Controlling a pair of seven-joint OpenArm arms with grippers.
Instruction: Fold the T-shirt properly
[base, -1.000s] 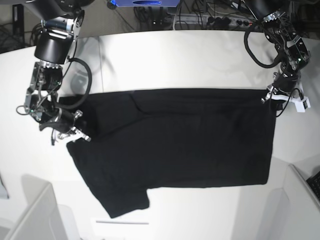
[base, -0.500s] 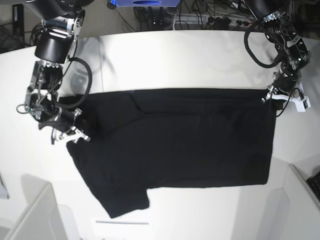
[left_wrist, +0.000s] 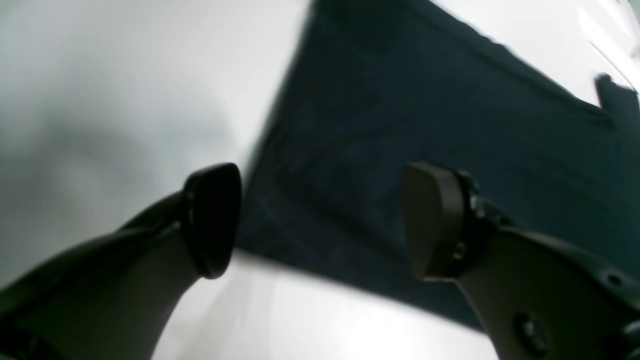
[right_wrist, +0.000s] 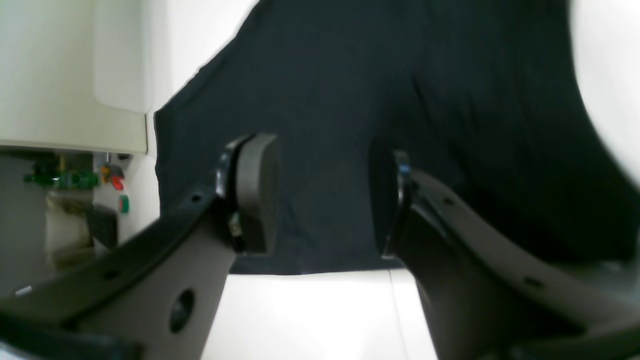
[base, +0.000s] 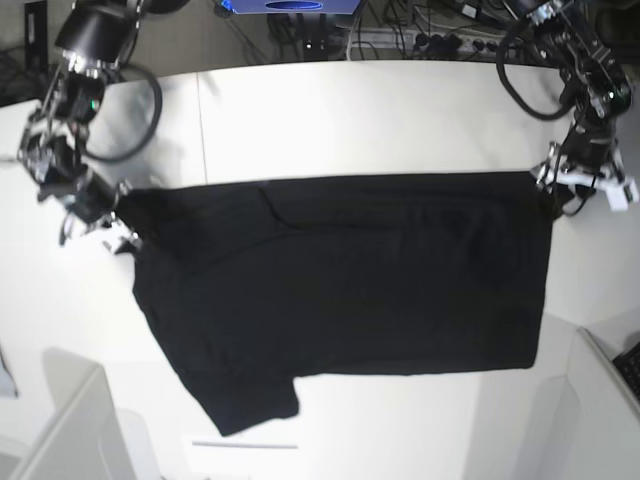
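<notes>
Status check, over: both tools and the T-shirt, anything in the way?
Left tool open, empty, above T-shirt corner. Right tool open, empty, over the edge. T-shirt flat on white table, plain side up. Nothing in the way.

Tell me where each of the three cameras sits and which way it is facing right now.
Base: overhead, looking down on the white table, the spread T-shirt and both arms.
Left wrist: behind the open left gripper, facing a T-shirt corner on the table.
Right wrist: behind the open right gripper, facing along the T-shirt; its edge lies just below the fingers.
Shared: all three show the black shirt on the table.
</notes>
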